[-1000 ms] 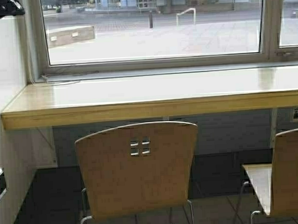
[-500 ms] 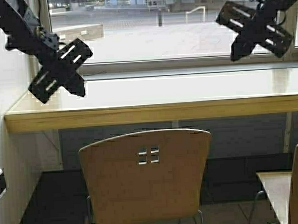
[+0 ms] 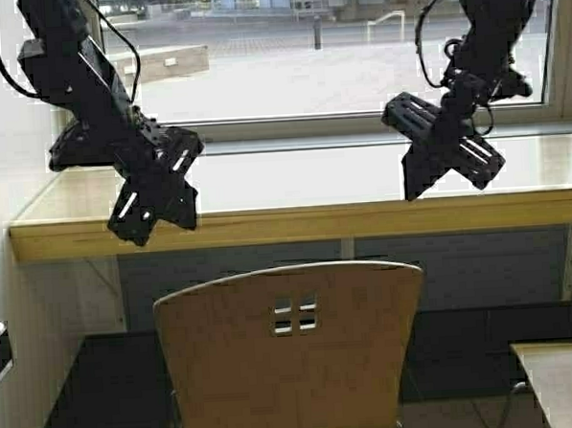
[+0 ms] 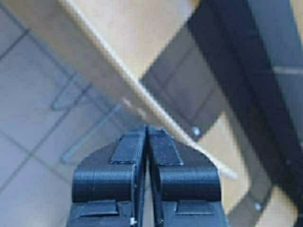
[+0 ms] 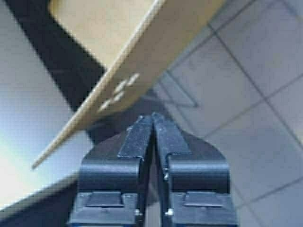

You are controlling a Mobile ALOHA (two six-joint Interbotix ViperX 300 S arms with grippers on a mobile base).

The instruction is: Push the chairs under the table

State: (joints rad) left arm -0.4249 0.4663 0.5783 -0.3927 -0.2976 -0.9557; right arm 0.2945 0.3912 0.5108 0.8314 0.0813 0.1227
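A light tan plywood chair (image 3: 294, 357) with four small square cutouts in its back stands in front of the table (image 3: 315, 222), a long light-wood counter under the window. A second chair (image 3: 553, 373) shows only its seat corner at the lower right. My left gripper (image 3: 132, 234) hangs partly open and empty above the chair's left side. My right gripper (image 3: 411, 188) hangs partly open and empty above its right side. Neither touches the chair. The left wrist view shows the partly open gripper (image 4: 147, 130) over the chair's back edge (image 4: 142, 28). The right wrist view shows the partly open gripper (image 5: 152, 118) near the cutouts (image 5: 118, 92).
A white wall (image 3: 23, 314) closes the table's left end. A large window (image 3: 336, 68) runs behind the counter. A dark panel (image 3: 481, 271) lies under the table. Grey floor tiles (image 5: 255, 94) surround the chair.
The robot has moved: the chair and table have shifted right and lower in the high view. Both arms have come down from the top of the view to just above the chair back.
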